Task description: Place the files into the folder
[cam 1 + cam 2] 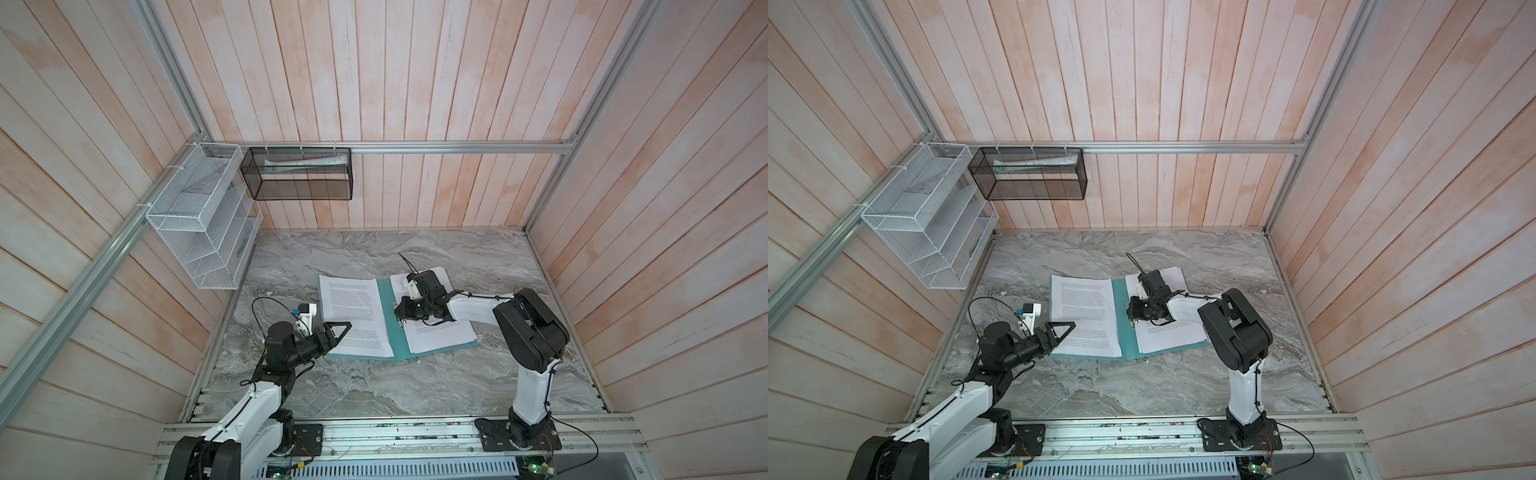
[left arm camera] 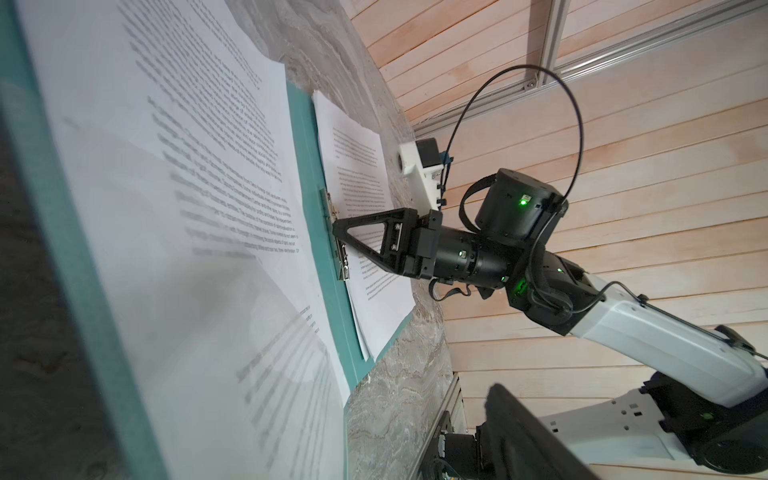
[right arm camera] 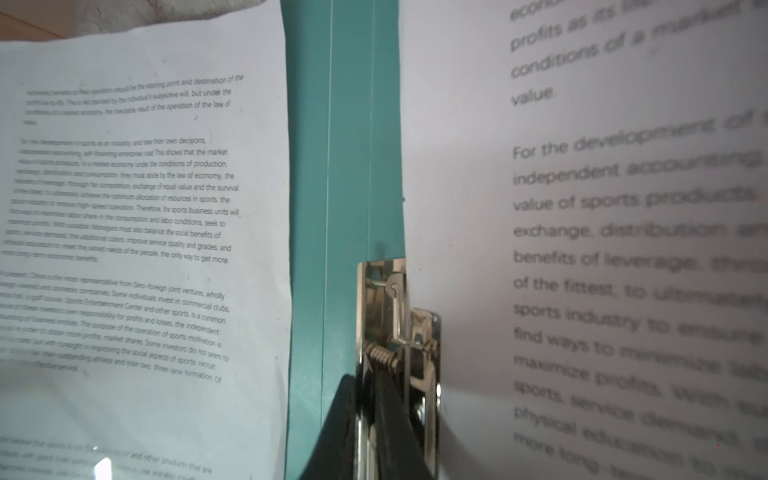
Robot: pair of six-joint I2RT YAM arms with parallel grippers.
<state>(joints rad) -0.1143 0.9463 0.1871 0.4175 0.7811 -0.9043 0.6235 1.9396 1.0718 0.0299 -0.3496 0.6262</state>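
Note:
The teal folder (image 1: 400, 350) (image 1: 1128, 347) lies spread flat on the marble table. Printed files cover its left half (image 1: 353, 307) (image 1: 1084, 307) and its right half (image 1: 440, 332) (image 1: 1167, 337). My right gripper (image 1: 400, 318) (image 1: 1133, 318) (image 2: 335, 227) (image 3: 370, 386) is shut on the metal clip (image 3: 399, 324) (image 2: 343, 266) at the spine. My left gripper (image 1: 343, 332) (image 1: 1067, 332) stands open at the near left edge of the left sheets. One finger (image 2: 523, 419) hangs over the paper (image 2: 166, 208). It does not touch the paper.
A white wire rack (image 1: 199, 224) (image 1: 926, 232) hangs on the left wall. A black mesh basket (image 1: 299, 174) (image 1: 1030, 174) with rolled papers hangs on the back rail. Wooden walls close in the marble table (image 1: 374, 386) on three sides.

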